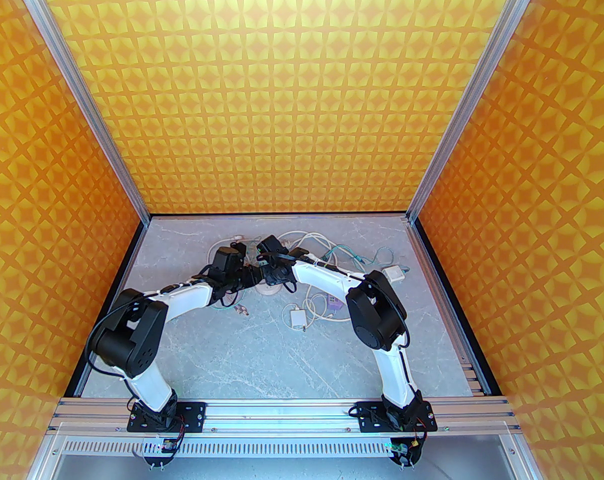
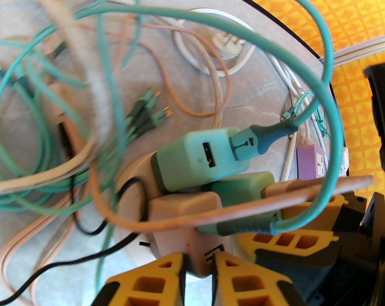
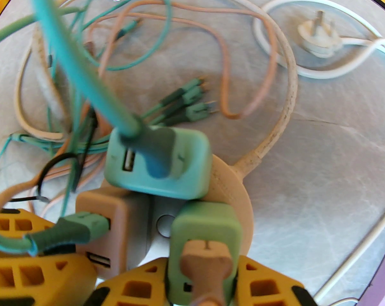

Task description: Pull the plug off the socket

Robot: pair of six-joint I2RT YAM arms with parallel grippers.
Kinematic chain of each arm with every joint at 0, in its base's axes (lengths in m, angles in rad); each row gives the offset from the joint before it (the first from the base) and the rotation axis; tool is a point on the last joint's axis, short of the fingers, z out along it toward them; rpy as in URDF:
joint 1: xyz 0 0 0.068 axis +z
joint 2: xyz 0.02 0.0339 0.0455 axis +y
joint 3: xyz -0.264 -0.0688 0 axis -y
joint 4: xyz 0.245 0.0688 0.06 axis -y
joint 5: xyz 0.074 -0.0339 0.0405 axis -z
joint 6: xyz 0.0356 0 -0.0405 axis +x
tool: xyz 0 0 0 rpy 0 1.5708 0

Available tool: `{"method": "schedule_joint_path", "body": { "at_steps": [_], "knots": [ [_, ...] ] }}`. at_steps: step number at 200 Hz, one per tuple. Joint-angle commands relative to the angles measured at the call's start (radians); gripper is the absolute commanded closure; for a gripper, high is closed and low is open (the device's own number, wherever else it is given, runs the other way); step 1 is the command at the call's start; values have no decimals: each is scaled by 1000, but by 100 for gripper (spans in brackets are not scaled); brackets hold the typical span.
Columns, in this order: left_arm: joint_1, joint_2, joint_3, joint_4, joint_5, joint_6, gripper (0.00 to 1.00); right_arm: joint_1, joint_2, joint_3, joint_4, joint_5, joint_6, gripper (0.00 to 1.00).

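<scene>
Three plugs stand upright from the flat socket, USB ports skyward

Bright, even light, soft shadows; wrist views bulge at edges, near cables blur.

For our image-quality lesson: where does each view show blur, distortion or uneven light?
Top external: sharp and evenly lit, though the frame posts splay with wide-angle perspective. Left wrist: the thick beige cable is smeared, the tan charger is crisper, and the table has a bowed far edge. Right wrist: the teal cable near the lens is blurred; the white plug is clear.
</scene>
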Motion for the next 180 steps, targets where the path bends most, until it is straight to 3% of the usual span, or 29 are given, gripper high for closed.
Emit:
{"method": "schedule_joint_path", "body": {
  "at_steps": [1,35,87,98,114,127,180],
  "knots": [
    [-37,104,-11,-136,-75,35,78,43,-31,32,71,-100,15,95],
    [-72,166,55,-247,-157,69,81,76,-22,95,18,-27,-8,96],
    [-78,205,58,-250,-158,73,81,99,-18,154,-42,73,-77,96],
    [-77,201,57,-251,-158,76,81,86,-23,128,-22,47,-59,96],
    [-77,199,62,-253,-158,80,81,6,-46,19,98,-162,56,97],
    [-78,199,61,-257,-158,82,81,-32,-69,-58,182,-238,111,97],
    [-80,216,87,-272,-155,85,81,58,-45,78,40,-72,-16,97]
  ]
}}
